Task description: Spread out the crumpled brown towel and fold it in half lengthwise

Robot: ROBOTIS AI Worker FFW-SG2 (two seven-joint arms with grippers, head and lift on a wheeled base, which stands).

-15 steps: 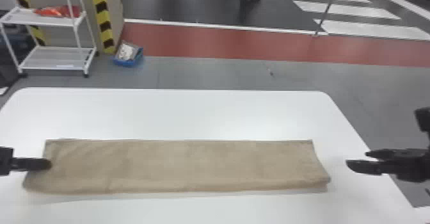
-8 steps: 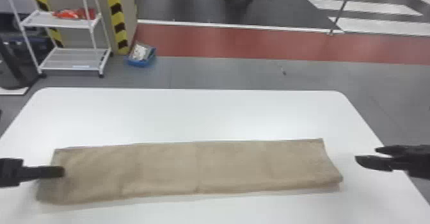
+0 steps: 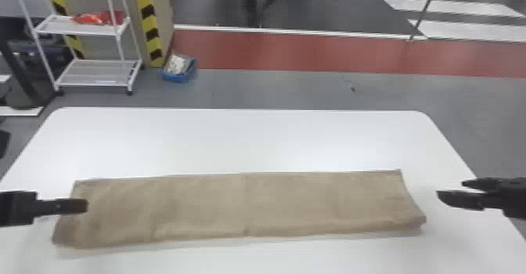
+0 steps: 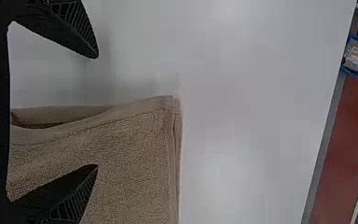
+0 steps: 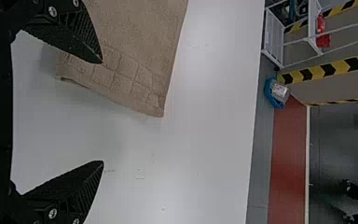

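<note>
- Since a second ago, the towel point(image 3: 242, 206) and white table point(image 3: 235, 140) have shifted rightward in my head view, and my right gripper point(image 3: 450, 188) shows nearer the towel's right end.
- Both of its fingers are spread wide, holding nothing.
- My left gripper point(image 3: 84, 205), over the towel's left end, is wide open too (nothing pinched).
- Brown towel: a long folded strip across the table.
</note>
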